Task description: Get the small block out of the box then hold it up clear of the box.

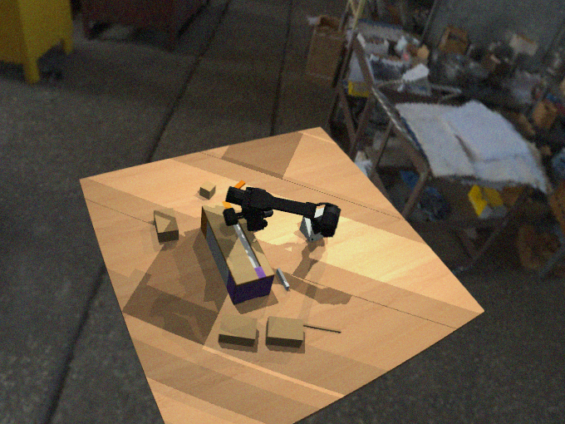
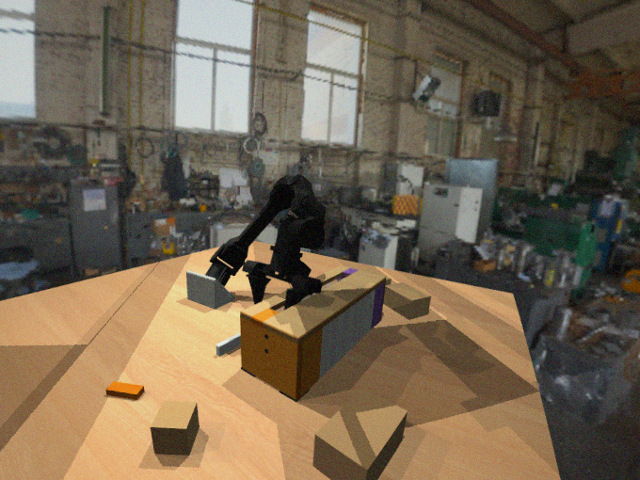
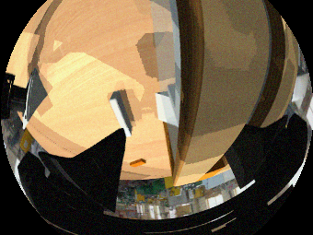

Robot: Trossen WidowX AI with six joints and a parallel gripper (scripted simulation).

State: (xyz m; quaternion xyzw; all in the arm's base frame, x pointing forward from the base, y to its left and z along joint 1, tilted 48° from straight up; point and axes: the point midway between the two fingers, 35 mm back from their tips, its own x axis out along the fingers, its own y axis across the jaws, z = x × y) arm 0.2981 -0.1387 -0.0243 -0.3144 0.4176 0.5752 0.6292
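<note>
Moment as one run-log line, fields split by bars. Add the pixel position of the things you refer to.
hand (image 2: 275, 296) (image 3: 168, 127): open, nothing held | place: over box (image 1: 271, 280) (image 2: 269, 352) (image 3: 226, 63) | block: not seen | lift: not done

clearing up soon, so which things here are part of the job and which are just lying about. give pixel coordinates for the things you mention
Part of the job:
- long box with orange and purple ends (image 1: 218, 235) (image 2: 346, 336)
- gripper (image 3: 168, 127)

Seemingly just lying about:
- small tan block (image 1: 207, 190) (image 2: 173, 427)
- flat orange bar (image 2: 124, 390) (image 3: 137, 162)
- thin dark rod (image 1: 321, 328)

Cannot tell: the block on the shelf

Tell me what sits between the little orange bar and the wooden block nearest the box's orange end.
A small wooden cube, shown in the top and exterior views.
</note>
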